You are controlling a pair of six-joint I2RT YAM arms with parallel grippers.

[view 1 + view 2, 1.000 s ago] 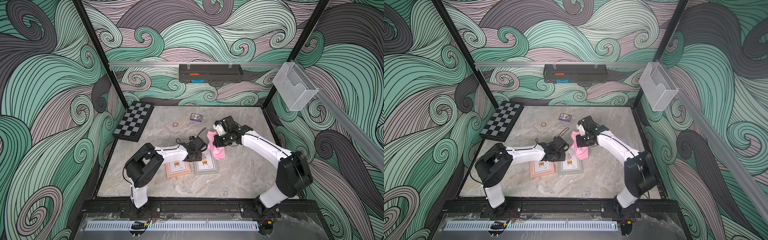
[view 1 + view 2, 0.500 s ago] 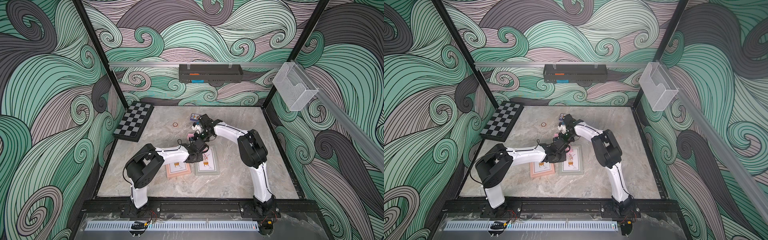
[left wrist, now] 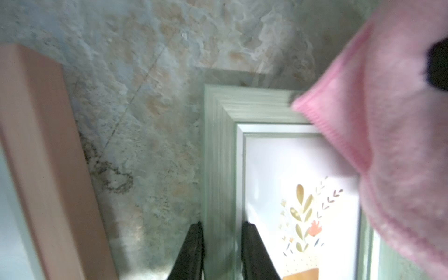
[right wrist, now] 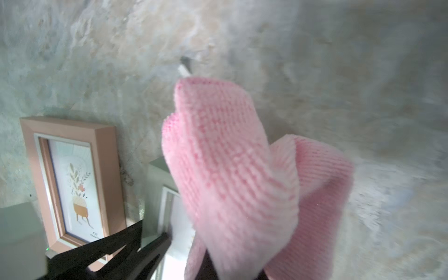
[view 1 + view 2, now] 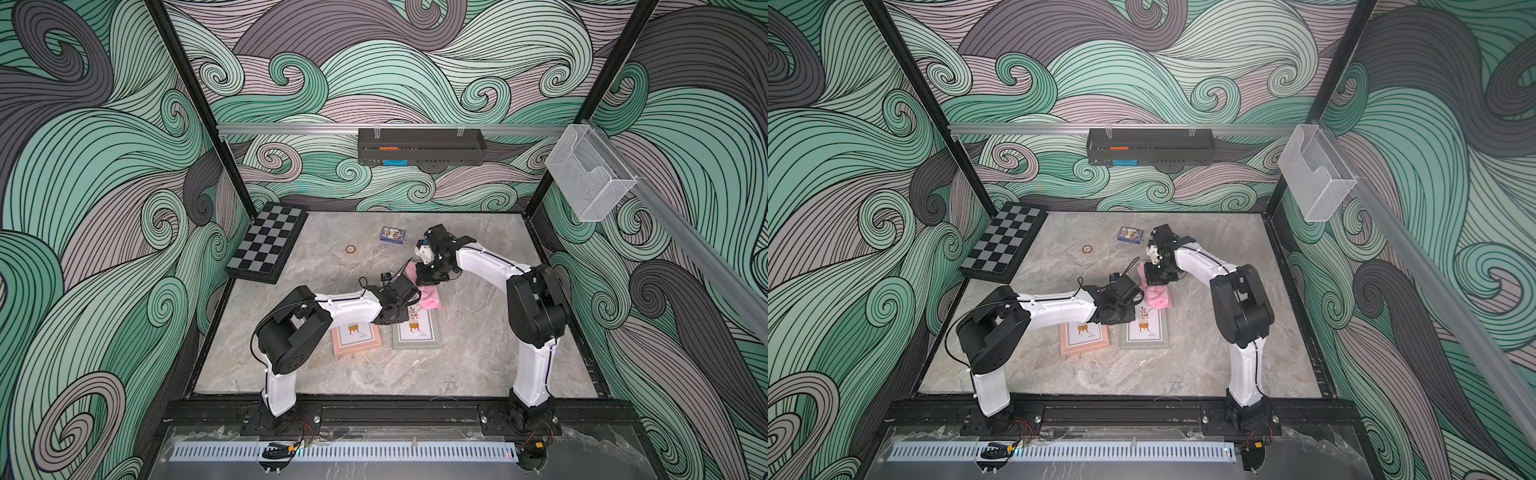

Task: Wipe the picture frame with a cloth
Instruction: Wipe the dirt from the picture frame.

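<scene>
Marbled grey table (image 5: 478, 374), wave-patterned walls. Item: cloth (image 5: 430, 297), pink, soft, judged light and limp. It is bunched in my tightly closed right pincer (image 5: 428, 277), draped over the far end of the green frame (image 5: 417, 336) mid-table. Frame rigid, glazing probably fragile; my left pincer (image 3: 222, 225) clamps its side rail.

Fuzzy pink cloth (image 4: 230, 169), stone-look bench (image 5: 374, 370), painted mouldings.
Cloth: looped-pile fabric, soft, matt, ribbed stitched hem. Green frame (image 3: 218, 150): sage painted moulding, stepped profile, satin finish, wood or plastic unclear; white paper print inside. Pink frame (image 4: 106, 174): smooth salmon finish, matt, white inner lip, paper print. Bench: grey-beige marble pattern, smooth, faint sheen. Fingers (image 3: 192, 254): black, matt, plastic-looking. Arm shells (image 5: 353, 309): white glossy plastic, black matt joints. Chessboard (image 5: 266, 243): grey and black squares, matt. Rail (image 5: 291, 129): brushed pale metal. Wall tray (image 5: 419, 147): black perforated metal, matt. Holder (image 5: 590, 187): silver-white wire mesh. Walls (image 5: 104, 166): printed swirls, flat matt.
</scene>
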